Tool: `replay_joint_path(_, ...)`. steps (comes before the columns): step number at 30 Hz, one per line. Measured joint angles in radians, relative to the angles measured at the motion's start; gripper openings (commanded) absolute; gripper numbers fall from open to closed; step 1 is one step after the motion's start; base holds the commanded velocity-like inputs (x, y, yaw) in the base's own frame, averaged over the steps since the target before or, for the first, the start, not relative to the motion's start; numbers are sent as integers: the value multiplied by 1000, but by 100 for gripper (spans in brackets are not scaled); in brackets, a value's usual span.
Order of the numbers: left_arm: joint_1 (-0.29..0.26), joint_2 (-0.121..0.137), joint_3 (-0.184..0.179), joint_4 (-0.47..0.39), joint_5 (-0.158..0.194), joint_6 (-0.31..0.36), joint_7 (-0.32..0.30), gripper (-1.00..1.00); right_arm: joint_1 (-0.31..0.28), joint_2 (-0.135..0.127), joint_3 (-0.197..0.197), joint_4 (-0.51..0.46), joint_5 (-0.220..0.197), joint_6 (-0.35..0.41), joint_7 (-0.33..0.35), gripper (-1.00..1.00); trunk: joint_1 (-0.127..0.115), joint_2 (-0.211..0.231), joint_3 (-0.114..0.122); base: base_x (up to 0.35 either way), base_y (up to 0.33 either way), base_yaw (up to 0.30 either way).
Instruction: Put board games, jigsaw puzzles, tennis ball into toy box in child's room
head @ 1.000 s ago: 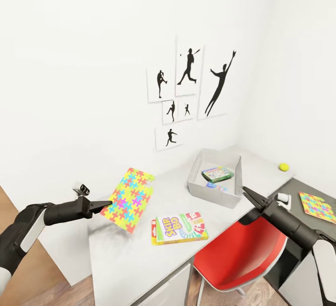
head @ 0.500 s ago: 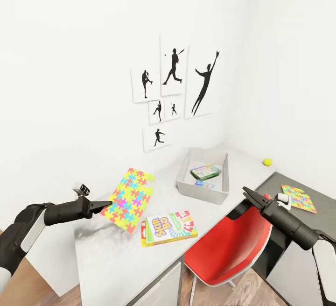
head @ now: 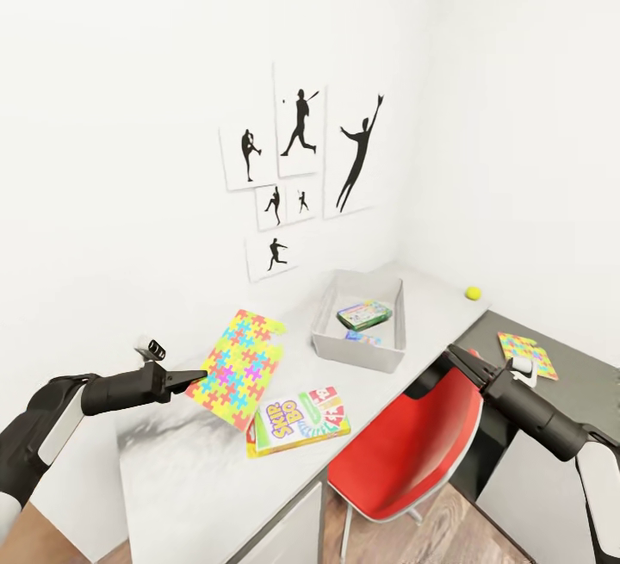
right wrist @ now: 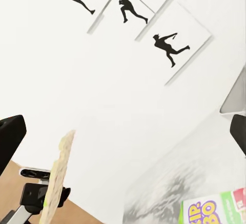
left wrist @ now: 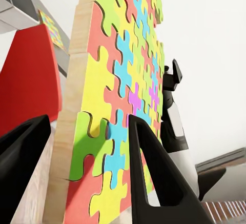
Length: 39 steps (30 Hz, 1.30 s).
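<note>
Left claw [head: 200, 374] is clamped on a jigsaw puzzle [head: 240, 365], held tilted above the table [head: 172, 478]; right claw [head: 454, 357] is apart, empty. Two games are seen in the toy box [head: 320, 342]. Left to do: SKIP-BO game [head: 299, 421], 2nd puzzle [head: 526, 355], tennis ball [head: 472, 293].

"SKIP-BO" on board game [head: 299, 420] (yellow-green box)
</note>
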Motion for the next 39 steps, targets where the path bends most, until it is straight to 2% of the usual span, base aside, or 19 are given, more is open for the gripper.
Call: replay_joint_path(39,2,0,4,0,1,-4,-1,-100,0,-1,-2,2,0,-1,-21,100,0,0,0,2,-1,-123)
